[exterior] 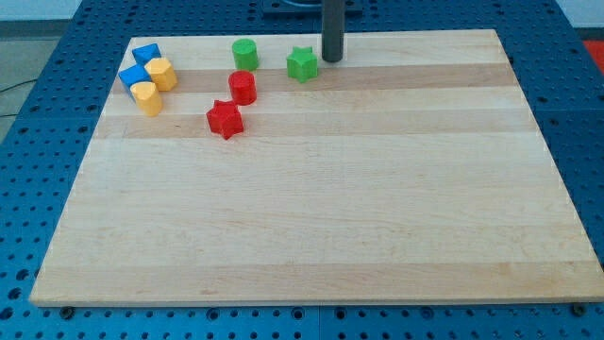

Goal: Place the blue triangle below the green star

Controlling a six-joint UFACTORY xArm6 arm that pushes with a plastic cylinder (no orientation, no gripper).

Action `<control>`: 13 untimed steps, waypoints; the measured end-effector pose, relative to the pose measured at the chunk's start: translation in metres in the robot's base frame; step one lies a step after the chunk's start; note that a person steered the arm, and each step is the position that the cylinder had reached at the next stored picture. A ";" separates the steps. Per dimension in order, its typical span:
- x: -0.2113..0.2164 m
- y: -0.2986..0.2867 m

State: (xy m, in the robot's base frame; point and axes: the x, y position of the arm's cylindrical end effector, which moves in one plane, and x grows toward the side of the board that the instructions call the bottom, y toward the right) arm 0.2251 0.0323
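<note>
Green star (302,63) sits near the counter's (311,208) top edge, my tip (332,59) just right of it; the blue triangle (145,54) lies far left. No claw here.

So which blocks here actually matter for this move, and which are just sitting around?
In play: blue triangle, green star, my tip just right of the star.

Bystanders: blue cube, two yellow blocks, green cylinder, red cylinder, red star.

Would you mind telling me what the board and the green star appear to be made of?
The board looks like pale wood with a smooth matte finish: lengthwise grain and plank bands show. The green star seems to be plastic or painted wood, judging by its uniform saturated colour; I cannot tell which.
</note>
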 end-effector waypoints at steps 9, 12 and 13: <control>0.012 -0.327; 0.012 -0.273; 0.031 -0.239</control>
State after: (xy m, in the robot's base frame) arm 0.2562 -0.2070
